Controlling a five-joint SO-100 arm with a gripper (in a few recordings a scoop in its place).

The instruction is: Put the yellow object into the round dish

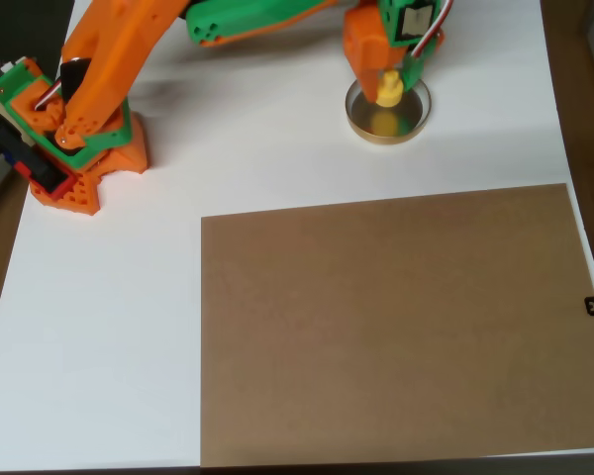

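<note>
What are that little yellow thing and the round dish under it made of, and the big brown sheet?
The yellow object looks like smooth moulded plastic: one even bright colour. The round dish has a gold-tan rim and a bottom with some sheen, so perhaps metal or glazed ware; I cannot tell which. The brown sheet is matt and flat, likely cardboard or fibreboard.

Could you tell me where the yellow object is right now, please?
In the overhead view, the yellow object is at the top right, between the gripper's fingers, over the round dish on the white table.
</note>
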